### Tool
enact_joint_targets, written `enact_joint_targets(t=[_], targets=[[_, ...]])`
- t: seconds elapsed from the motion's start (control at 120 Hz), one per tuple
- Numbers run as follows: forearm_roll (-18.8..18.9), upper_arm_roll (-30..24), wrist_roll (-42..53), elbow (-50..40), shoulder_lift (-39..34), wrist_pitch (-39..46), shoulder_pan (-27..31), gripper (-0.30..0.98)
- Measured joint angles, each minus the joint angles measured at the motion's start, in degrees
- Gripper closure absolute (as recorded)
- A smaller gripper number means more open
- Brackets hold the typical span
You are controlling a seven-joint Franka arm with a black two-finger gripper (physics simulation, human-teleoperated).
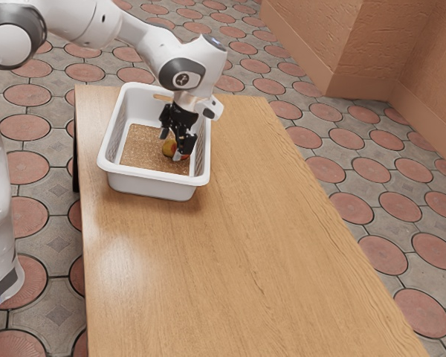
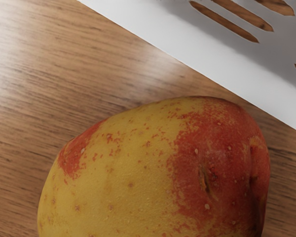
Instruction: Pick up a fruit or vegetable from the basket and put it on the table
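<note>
Tabletop (image 1: pixel 245 260); fruit (image 2: pixel 138 173), long axis aiming red end at basket wall (image 2: pixel 197 47); end effector (image 1: pixel 172 146) spread.

Fruit or vegetable (image 2: pixel 138 168): yellow, with red patches | basket (image 1: pixel 150 186): white | table (image 1: pixel 208 282): brown, wood-grained | floor (image 1: pixel 323 134): red circles on grey

A bumpy, orangey-brown wall (image 1: pixel 320 26) bends at its corners. A smooth strip (image 1: pixel 364 85) runs along the wall's foot. Below the wall is a gray floor (image 1: pixel 58 244) with lots of round red tiles (image 1: pixel 421 312), some close to the wall.
</note>
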Motion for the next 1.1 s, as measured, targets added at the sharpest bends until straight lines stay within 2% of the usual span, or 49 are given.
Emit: enact_joint_targets(t=[0.867, 1.1], targets=[[-0.11, 0.03, 5.85, 0.27, 2.36, 3.6, 0.12, 0.0], [-0.41, 0.55, 6.44, 0.45, 2.9, 3.82, 0.25, 0.19]])
